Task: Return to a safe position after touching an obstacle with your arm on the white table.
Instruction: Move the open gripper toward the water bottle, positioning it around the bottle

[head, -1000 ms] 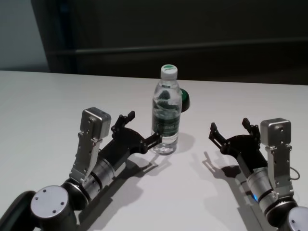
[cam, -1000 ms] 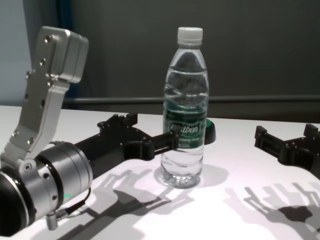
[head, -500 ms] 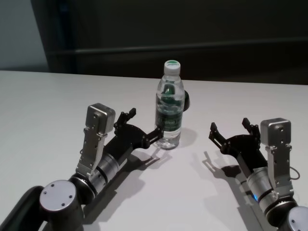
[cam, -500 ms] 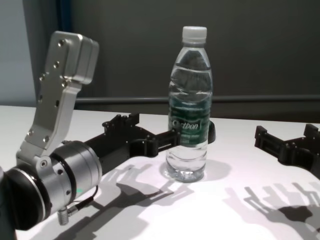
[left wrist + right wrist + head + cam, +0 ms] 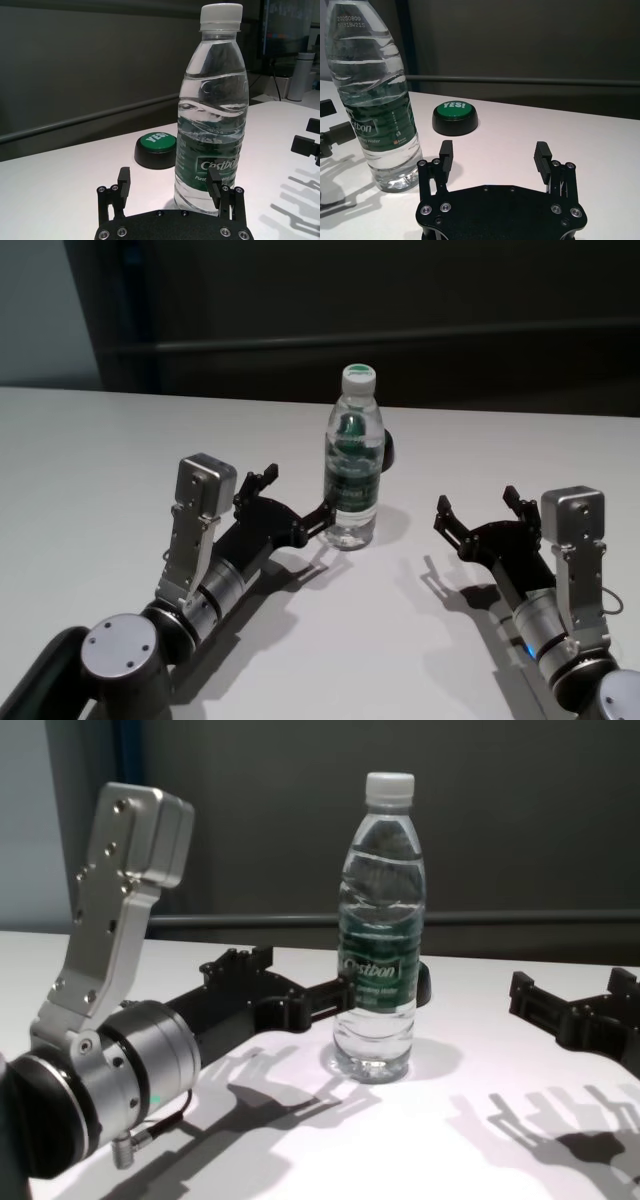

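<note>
The obstacle, a clear water bottle [image 5: 353, 460] with a white cap and dark green label, stands upright on the white table [image 5: 100, 440]. My left gripper [image 5: 297, 497] is open and low over the table just left of the bottle. Its inner fingertip [image 5: 338, 990] lies against the bottle's lower side or a hair off it; I cannot tell which. In the left wrist view that fingertip [image 5: 215, 181] overlaps the bottle [image 5: 212, 115], and nothing sits between the left gripper's [image 5: 170, 182] fingers. My right gripper [image 5: 477, 502] rests open and empty to the bottle's right, well apart.
A low black button with a green "YES!" top [image 5: 455, 116] sits just behind the bottle [image 5: 375, 100], also visible as the button [image 5: 156, 150] in the left wrist view. A dark wall and rail run behind the table's far edge.
Over the last second the left fingertip nudged the bottle a little farther away and to the right. Since half a second ago the left gripper has drawn back slightly; the right arm has stayed still.
</note>
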